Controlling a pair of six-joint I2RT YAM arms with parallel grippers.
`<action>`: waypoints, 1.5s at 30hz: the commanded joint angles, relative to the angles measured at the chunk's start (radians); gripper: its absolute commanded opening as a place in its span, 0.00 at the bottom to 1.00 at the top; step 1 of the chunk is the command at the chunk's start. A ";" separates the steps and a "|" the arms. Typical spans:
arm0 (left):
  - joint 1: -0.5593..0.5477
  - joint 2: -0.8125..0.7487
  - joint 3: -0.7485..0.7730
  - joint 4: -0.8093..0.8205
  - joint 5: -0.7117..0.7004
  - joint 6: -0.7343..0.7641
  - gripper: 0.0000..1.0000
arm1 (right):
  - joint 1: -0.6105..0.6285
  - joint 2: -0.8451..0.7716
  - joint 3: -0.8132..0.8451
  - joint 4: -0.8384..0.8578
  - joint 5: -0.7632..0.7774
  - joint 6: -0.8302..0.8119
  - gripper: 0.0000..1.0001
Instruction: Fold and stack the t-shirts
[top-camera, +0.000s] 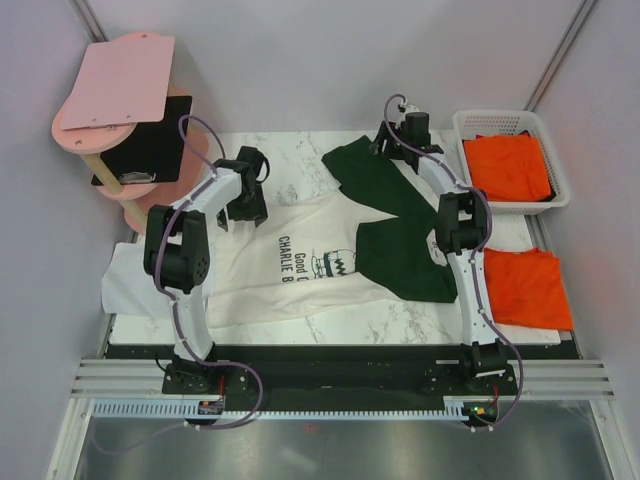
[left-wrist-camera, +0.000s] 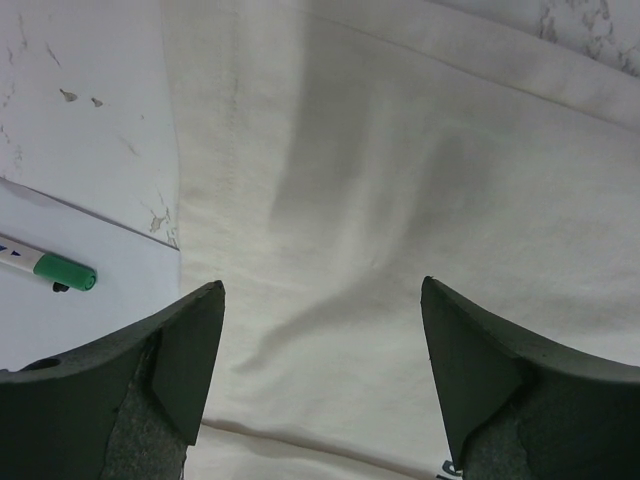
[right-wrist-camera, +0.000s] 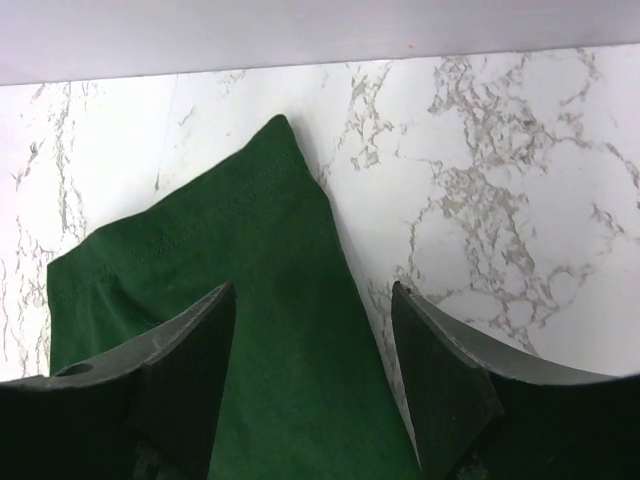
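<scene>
Partly under a dark green t-shirt, a cream-white t-shirt (top-camera: 290, 265) with a Charlie Brown print lies spread on the marble table. My left gripper (top-camera: 242, 212) hovers open over its upper left part; in the left wrist view only cream cloth (left-wrist-camera: 400, 180) lies between the fingers of that gripper (left-wrist-camera: 322, 300). My right gripper (top-camera: 388, 140) stands open over the far end of the green sleeve (right-wrist-camera: 250, 300), with its fingertips (right-wrist-camera: 312, 300) astride the sleeve's edge. One orange t-shirt (top-camera: 527, 287) lies at the table's right. Another orange t-shirt (top-camera: 510, 165) sits in the basket.
A white plastic basket (top-camera: 563, 198) stands at the back right. A pink shelf stand (top-camera: 115, 85) with a black board (top-camera: 150, 140) is at the back left. White paper (left-wrist-camera: 70, 210) with a green-capped pen (left-wrist-camera: 62, 272) lies beside the shirt's left edge.
</scene>
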 joint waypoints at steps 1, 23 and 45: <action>0.020 0.027 0.054 -0.028 -0.034 -0.013 0.86 | 0.018 0.061 0.041 0.012 -0.019 0.022 0.68; 0.115 0.127 0.232 -0.001 -0.025 0.076 0.68 | 0.024 -0.095 -0.152 0.092 -0.086 0.059 0.00; 0.103 0.116 0.225 0.056 0.045 0.107 0.68 | -0.079 -0.198 -0.266 0.092 0.122 0.097 0.00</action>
